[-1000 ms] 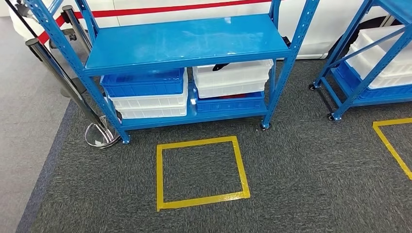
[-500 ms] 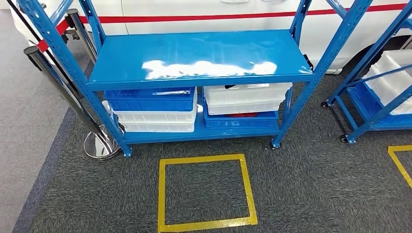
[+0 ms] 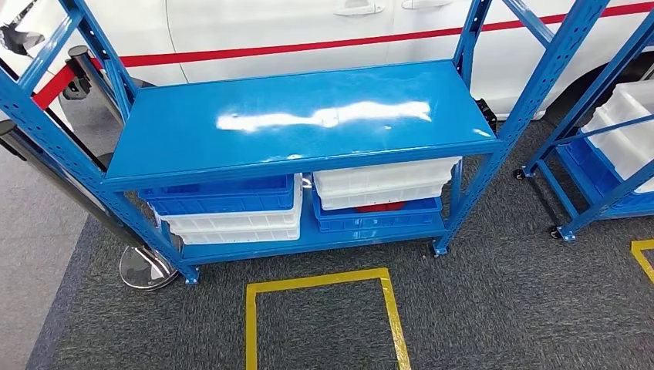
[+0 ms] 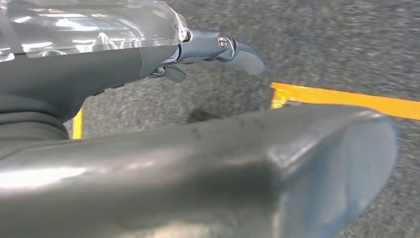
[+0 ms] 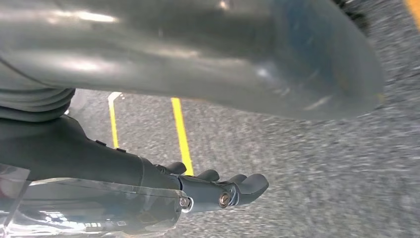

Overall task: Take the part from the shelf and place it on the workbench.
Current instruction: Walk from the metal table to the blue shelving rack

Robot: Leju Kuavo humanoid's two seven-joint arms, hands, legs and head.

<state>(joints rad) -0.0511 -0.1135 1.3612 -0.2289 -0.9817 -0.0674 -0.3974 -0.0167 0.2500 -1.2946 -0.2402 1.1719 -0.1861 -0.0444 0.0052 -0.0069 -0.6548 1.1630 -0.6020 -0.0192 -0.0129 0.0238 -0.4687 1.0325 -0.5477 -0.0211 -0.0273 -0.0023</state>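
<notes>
The blue shelf stands in front of me in the head view, its top board bare and glossy. Under that board sit two white bins on a blue bin at the right, and a blue bin on white bins at the left. A small red patch shows between the right-hand bins; I cannot tell what lies inside any of them. My left hand hangs over the carpet, fingers apart, holding nothing. My right hand hangs the same way with its fingers apart and empty.
A yellow tape square marks the dark carpet before the shelf. A chrome stanchion base stands at the shelf's left foot. A second blue shelf with white bins is at the right. A white car is behind.
The whole view has shifted: the camera has come closer to the shelf and lifted, so the shelf looks larger and the yellow square sits lower. Nothing on the shelf has moved.
</notes>
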